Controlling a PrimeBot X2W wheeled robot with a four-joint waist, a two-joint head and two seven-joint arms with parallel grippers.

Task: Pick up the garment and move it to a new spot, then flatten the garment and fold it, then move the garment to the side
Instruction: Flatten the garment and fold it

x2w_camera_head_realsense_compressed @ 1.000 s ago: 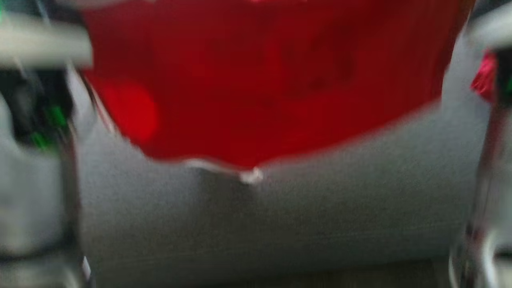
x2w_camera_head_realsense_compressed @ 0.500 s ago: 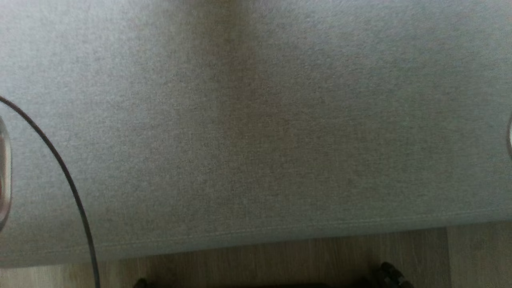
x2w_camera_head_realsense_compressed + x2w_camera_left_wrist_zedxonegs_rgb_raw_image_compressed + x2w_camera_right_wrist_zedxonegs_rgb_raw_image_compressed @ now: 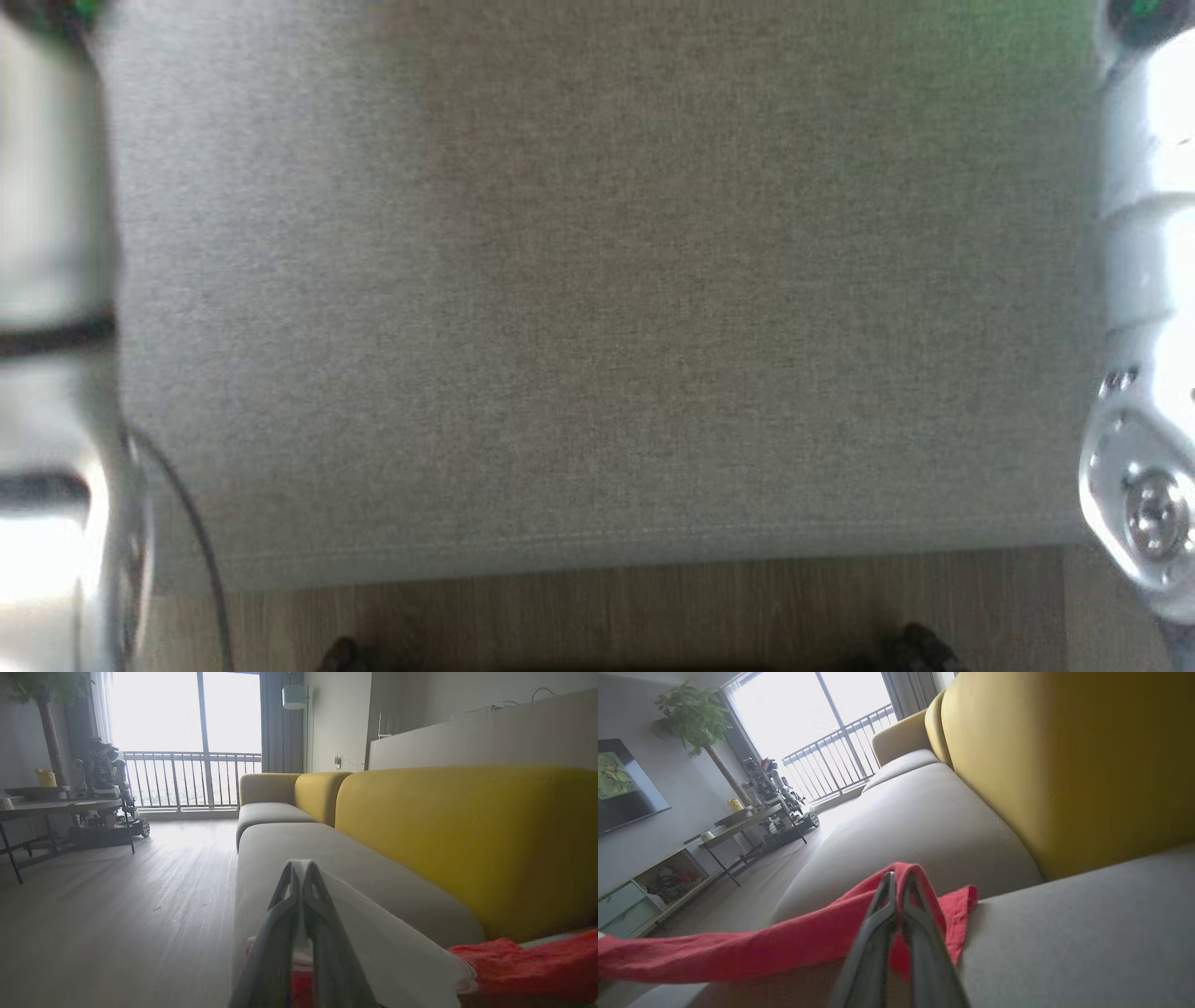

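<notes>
Jaws clamped, left gripper point(image 3: 300, 865) and right gripper point(image 3: 899, 876), on red, white-trimmed garment point(image 3: 738, 952).

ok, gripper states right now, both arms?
Left gripper: shut on the red cloth garment, pinching its white edge.
Right gripper: shut on the same garment's red cloth.
</notes>
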